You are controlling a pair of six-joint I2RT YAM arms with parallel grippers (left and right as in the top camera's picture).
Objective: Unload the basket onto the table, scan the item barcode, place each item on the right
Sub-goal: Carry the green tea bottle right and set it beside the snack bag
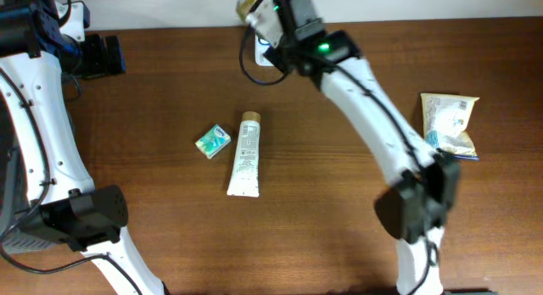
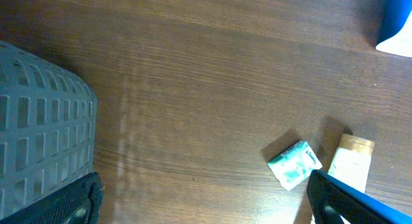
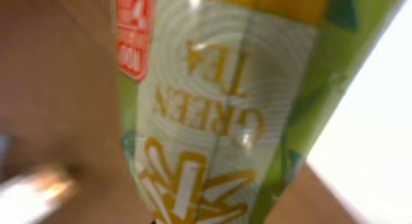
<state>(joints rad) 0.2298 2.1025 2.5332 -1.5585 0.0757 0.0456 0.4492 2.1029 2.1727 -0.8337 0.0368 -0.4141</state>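
Grip state: the right jaws are closed on a green tea pack (image 3: pixel 212 108), which fills the right wrist view with its lettering upside down. In the overhead view this pack (image 1: pixel 249 2) is held off the counter (image 1: pixel 170 100) at the far edge, near the middle. A white object (image 1: pixel 261 51) lies just below it, partly under the right arm (image 1: pixel 373 117); what it is cannot be told.

The left jaws are fully open and hold nothing, with one finger (image 2: pixel 71 201) at each lower corner of the left wrist view. A grey lattice basket (image 2: pixel 38 121) sits at the left of that view.

A small green-and-white box (image 1: pixel 212 141) and a white tube (image 1: pixel 245 155) with a tan cap lie side by side at mid-counter, apart. A pale pouch (image 1: pixel 450 121) lies at the right, beside the right arm.
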